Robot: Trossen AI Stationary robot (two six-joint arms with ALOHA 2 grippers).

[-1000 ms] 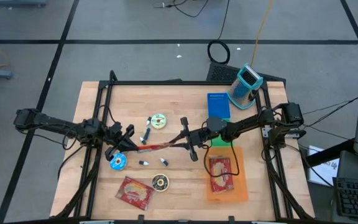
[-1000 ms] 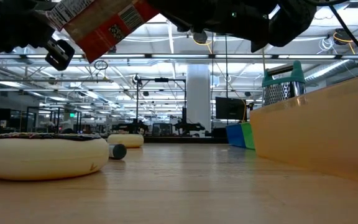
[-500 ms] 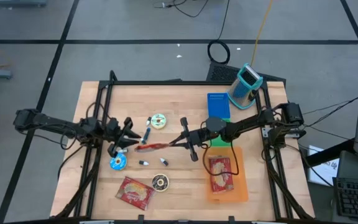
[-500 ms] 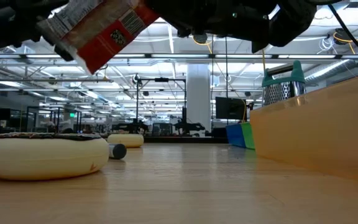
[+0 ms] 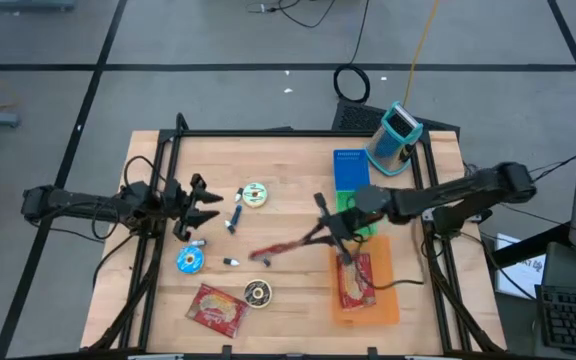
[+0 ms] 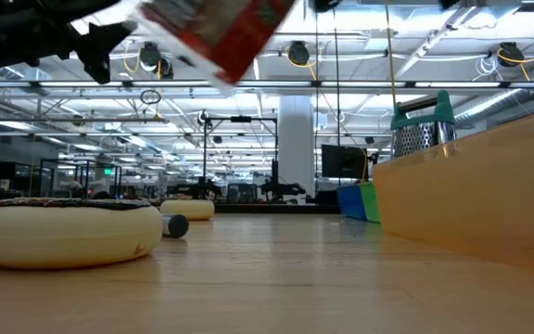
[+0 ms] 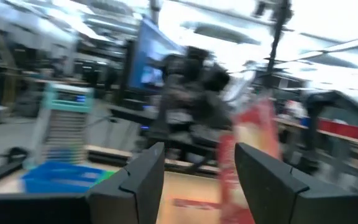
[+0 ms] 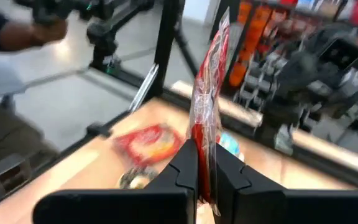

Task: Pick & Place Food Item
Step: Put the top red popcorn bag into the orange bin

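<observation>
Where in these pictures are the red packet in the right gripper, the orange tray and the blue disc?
red packet (image 5: 283, 247), high view, its middle
orange tray (image 5: 388, 300), high view, bare right side
blue disc (image 5: 189, 261), high view, its centre

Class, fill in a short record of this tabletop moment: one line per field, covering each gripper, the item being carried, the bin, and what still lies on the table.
Right gripper: right gripper shut on the red snack packet, above the table beside the bin
Left gripper: left gripper open, empty, at the table's left side
Bin: orange bin already holds one red packet
On table: another red packet, round toy donuts
Back of table: blue box
</observation>
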